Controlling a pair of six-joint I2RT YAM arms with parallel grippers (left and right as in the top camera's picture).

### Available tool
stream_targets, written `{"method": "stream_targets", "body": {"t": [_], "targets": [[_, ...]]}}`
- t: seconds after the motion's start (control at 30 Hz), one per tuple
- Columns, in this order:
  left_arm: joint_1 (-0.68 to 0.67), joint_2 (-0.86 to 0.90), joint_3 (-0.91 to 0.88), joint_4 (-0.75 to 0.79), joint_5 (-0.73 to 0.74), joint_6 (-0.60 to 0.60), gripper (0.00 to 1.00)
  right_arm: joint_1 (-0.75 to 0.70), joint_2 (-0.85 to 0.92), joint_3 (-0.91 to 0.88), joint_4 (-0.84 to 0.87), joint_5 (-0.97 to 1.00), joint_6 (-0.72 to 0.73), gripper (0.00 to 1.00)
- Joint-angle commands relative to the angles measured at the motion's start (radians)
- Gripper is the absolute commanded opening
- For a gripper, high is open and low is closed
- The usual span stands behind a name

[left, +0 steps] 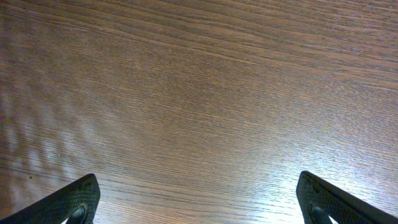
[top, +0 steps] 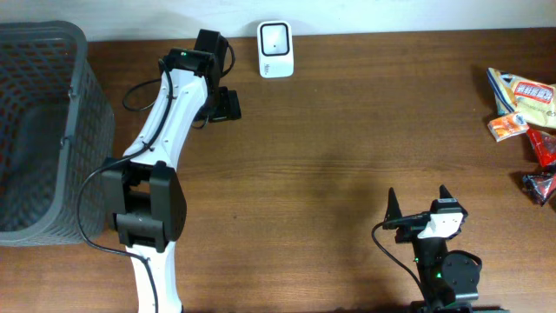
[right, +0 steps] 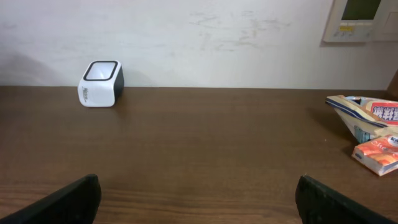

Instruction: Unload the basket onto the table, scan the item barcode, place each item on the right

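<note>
Both the left gripper (top: 224,106), low over bare wood near the far edge of the tabletop (top: 330,156) beside the white scanner (top: 275,49), and the right gripper (top: 418,198), at the near edge, have jaws spread wide and empty, while the snack packets (top: 521,96) lie heaped at the right edge.

Print on the snack packets (top: 521,94) and scanner (top: 275,49) is unreadable

Dark wooden table (top: 330,130) against white wall (right: 205,37).
</note>
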Motion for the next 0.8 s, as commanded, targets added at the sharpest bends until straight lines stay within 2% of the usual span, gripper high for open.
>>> {"method": "stream_targets", "body": {"t": [0.0, 0.4, 0.53, 0.6, 0.7, 0.77], "targets": [[0.001, -0.012, 0.001, -0.001, -0.007, -0.003, 0.99, -0.002, -0.009, -0.009, -0.003, 0.021, 0.032, 0.98], [0.001, -0.012, 0.001, -0.001, -0.007, -0.003, 0.99, -0.002, -0.009, -0.009, -0.003, 0.009, 0.031, 0.99], [0.005, -0.030, 0.001, -0.127, -0.061, 0.008, 0.99, -0.002, -0.009, -0.009, -0.003, 0.009, 0.031, 0.98], [0.005, -0.103, 0.000, -0.134, -0.064, 0.065, 0.99, -0.002, -0.009, -0.009, -0.003, 0.009, 0.031, 0.99], [0.006, -0.210, 0.000, -0.111, -0.068, 0.228, 0.99, -0.002, -0.009, -0.009, -0.003, 0.009, 0.031, 0.99], [0.021, -0.290, -0.003, -0.113, -0.067, 0.294, 0.99, -0.002, -0.009, -0.009, -0.002, 0.009, 0.031, 0.99]]}}
